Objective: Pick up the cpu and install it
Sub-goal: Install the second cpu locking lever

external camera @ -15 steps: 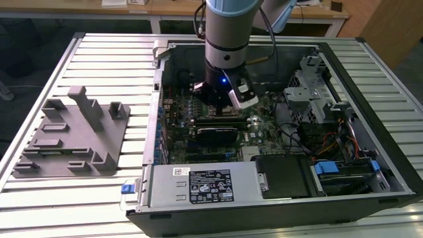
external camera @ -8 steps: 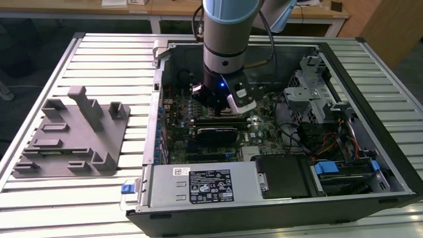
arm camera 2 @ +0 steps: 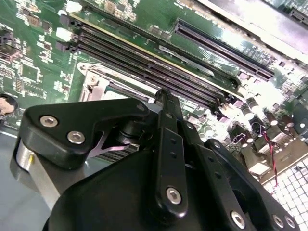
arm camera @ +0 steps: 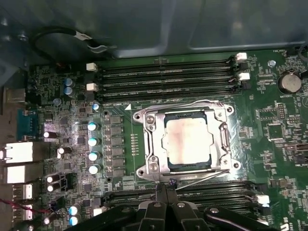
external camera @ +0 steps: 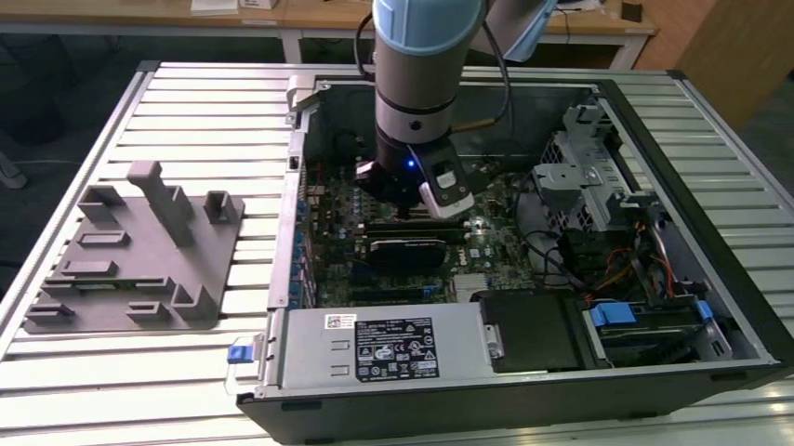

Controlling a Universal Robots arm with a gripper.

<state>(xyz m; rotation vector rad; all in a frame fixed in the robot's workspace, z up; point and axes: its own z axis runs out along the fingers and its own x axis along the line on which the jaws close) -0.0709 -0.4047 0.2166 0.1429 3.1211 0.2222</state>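
The cpu (arm camera: pixel 186 142), a square chip with a dull silver top, lies flat inside the motherboard socket, with the metal socket frame (arm camera: pixel 149 143) closed around its edges. My gripper (arm camera: pixel 166 185) hovers just beside the socket's edge, over the memory slots next to it. Its two black fingers are pressed together and shut, with nothing between them. In the exterior view the arm reaches down into the open computer case, and the gripper (external camera: pixel 400 199) is low over the motherboard. In the second wrist view the fingers (arm camera 2: pixel 163 103) point at a corner of the socket frame (arm camera 2: pixel 92 79).
Rows of memory slots (arm camera: pixel 166 77) run along both sides of the socket. Capacitors (arm camera: pixel 94 147) and rear ports (arm camera: pixel 19 161) flank it. The case holds a power supply (external camera: pixel 378 346), drive bays (external camera: pixel 596 190) and cables. A grey fixture (external camera: pixel 137 246) sits on the slatted table.
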